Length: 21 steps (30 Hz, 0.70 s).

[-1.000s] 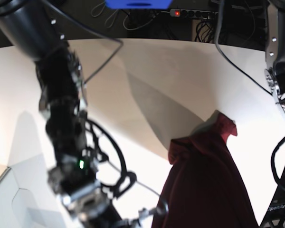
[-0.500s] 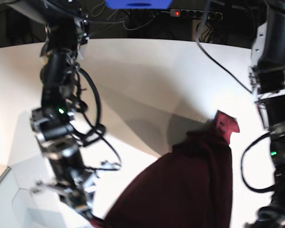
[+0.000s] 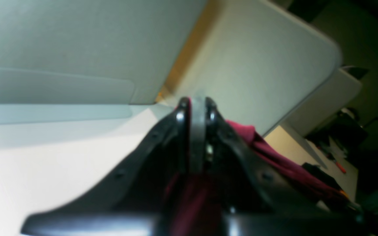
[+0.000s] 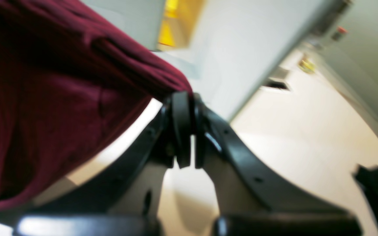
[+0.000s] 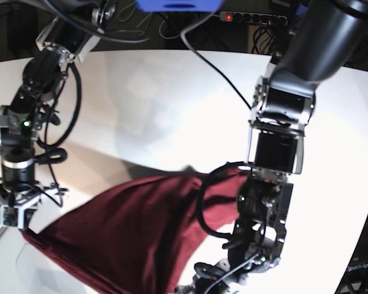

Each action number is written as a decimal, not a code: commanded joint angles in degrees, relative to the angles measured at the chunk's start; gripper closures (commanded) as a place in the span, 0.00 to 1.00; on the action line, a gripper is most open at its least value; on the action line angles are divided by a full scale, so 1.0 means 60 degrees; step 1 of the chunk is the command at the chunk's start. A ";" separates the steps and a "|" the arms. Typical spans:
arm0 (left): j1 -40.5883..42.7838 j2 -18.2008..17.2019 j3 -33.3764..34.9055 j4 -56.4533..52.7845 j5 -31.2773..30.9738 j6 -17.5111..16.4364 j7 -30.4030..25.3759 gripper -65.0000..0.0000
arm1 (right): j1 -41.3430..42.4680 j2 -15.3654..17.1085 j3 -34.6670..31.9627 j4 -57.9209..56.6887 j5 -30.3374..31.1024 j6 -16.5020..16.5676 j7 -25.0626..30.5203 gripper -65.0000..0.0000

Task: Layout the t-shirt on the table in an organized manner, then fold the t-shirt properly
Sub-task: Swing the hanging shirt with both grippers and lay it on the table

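The dark maroon t-shirt (image 5: 129, 229) hangs stretched between my two grippers, low over the white table (image 5: 172, 92). In the base view my right gripper (image 5: 18, 222) points down at the left and pinches a corner of the cloth. The right wrist view shows that gripper (image 4: 188, 96) shut, with the t-shirt (image 4: 44, 108) running off to the left from its tips. My left gripper (image 3: 197, 104) is shut too. Red t-shirt (image 3: 274, 160) fabric shows between and beside its fingers. The left arm (image 5: 276, 153) reaches down mid-right, and its gripper is low at the frame's bottom.
A power strip (image 5: 251, 17) with a red light and a blue object (image 5: 178, 5) lie beyond the table's far edge. Black cables (image 5: 67, 122) loop along both arms. The table's straight edge (image 3: 333, 55) shows in the left wrist view.
Both arms have swung. The arm on the view's left lowered and drew back leftward, and the other came in to the centre. The shirt went from a bunched hanging drape to a wide stretched sheet.
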 commanded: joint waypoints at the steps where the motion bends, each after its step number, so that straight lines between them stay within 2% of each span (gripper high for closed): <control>1: -0.0457 -0.0197 -0.0334 0.0210 0.0041 0.0243 -0.0646 1.00 | 0.0181 0.0342 0.0080 0.0167 -0.0214 -0.0241 0.0145 1.00; 5: -0.0516 -0.0519 -0.1008 0.0899 0.0026 0.0243 -0.0573 1.00 | 0.0283 0.0708 -0.0272 0.0196 -0.0214 -0.0241 0.0145 1.00; 10: -0.0941 -0.1120 -0.1066 0.1792 0.0026 0.0258 -0.0558 1.00 | 0.1573 0.1104 -0.1927 0.0196 -0.0228 -0.0241 0.0116 1.00; 15: -0.0867 -0.1750 -0.1359 0.2247 0.0011 0.0258 0.0116 1.00 | 0.3199 0.1265 -0.2865 -0.0009 -0.0375 -0.0241 0.0043 1.00; 18: -0.0179 -0.2043 -0.1916 0.2276 -0.0472 0.0258 0.0145 1.00 | 0.4269 0.1294 -0.3466 -0.0316 -0.0697 -0.0241 0.0043 1.00; 21: 0.0481 -0.2659 -0.2253 0.2247 -0.1263 0.0258 0.0145 1.00 | 0.5529 0.1265 -0.3891 -0.0639 -0.0858 -0.0241 0.0043 1.00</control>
